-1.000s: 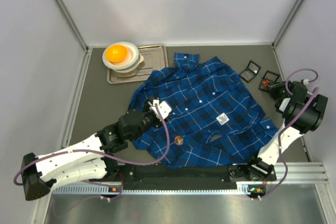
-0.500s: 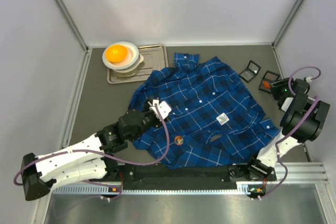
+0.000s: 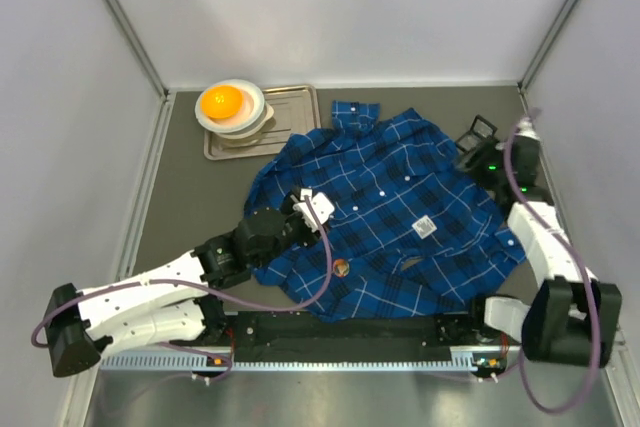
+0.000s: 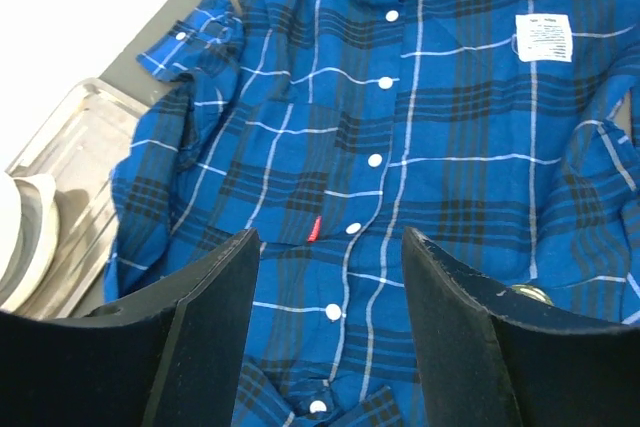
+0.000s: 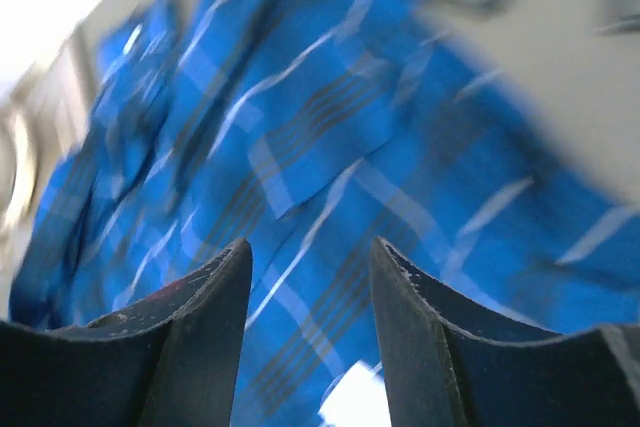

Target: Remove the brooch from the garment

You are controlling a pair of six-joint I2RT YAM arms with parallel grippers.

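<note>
The garment, a dark-blue plaid shirt (image 3: 400, 197), lies spread in the middle of the table, with a white tag (image 3: 426, 227). The brooch (image 3: 341, 268) is a small round brownish disc on the shirt near its front hem. In the left wrist view the brooch (image 4: 531, 294) peeks out beside the right finger. My left gripper (image 3: 318, 217) hovers over the shirt's left front, open and empty, above the button row (image 4: 330, 239). My right gripper (image 3: 482, 161) is open and empty over the shirt's right edge (image 5: 310, 247); that view is blurred.
A metal tray (image 3: 290, 107) sits at the back left, with stacked bowls holding an orange ball (image 3: 222, 101) at its left end. A small black box (image 3: 481, 129) lies by the right arm at the back right. Grey walls enclose the table.
My right arm has swung from the far right by the black boxes inward, over the shirt's right edge. My left gripper has edged slightly right over the shirt.
</note>
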